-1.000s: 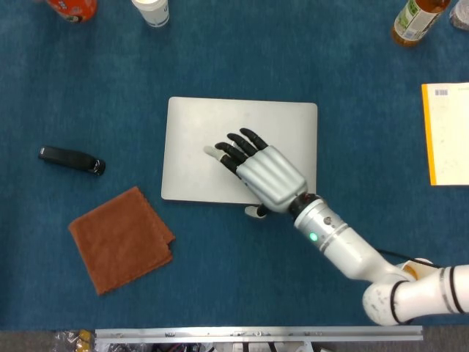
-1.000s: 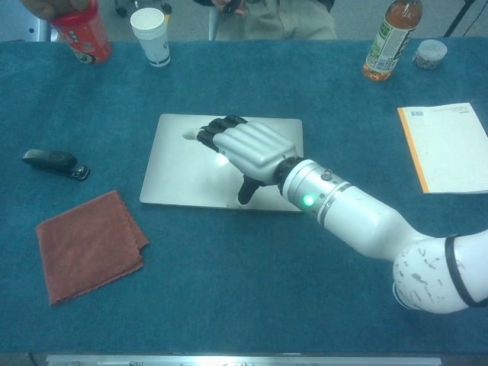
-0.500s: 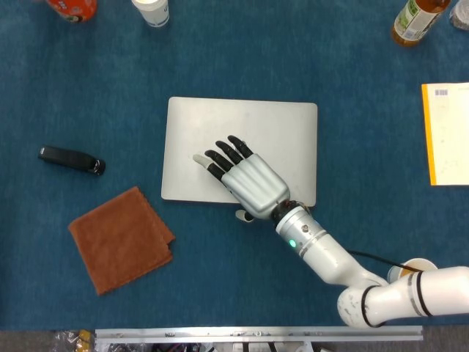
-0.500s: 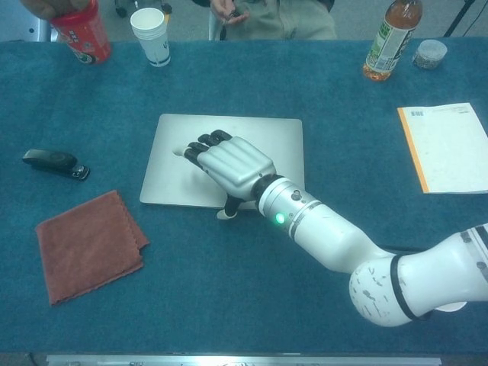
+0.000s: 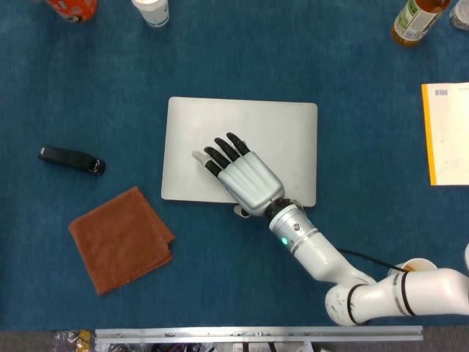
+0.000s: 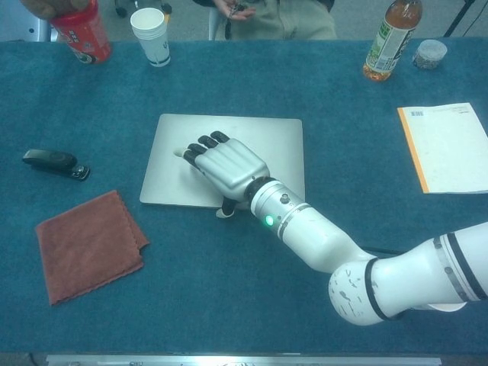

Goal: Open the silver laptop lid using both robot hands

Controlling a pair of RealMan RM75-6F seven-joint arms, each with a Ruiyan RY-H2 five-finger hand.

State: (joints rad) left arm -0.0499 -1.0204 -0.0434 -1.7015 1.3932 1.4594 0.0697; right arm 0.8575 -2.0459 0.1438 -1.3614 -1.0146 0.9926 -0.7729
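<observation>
- Right hand (image 5: pixel 245 180) is lying palm-down on the closed laptop (image 5: pixel 286 128), holding nothing.
- Fingers (image 5: pixel 220 154) are resting slightly apart on the lid; thumb is sitting at the lid's near edge.
- Laptop is lying flat under the fingers.
- Left hand isn't showing.

The silver laptop (image 5: pixel 242 150) (image 6: pixel 229 156) lies flat on the blue tabletop, lid closed.

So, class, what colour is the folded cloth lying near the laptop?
The folded cloth is rusty reddish-brown; it shows best in the head view.
</observation>
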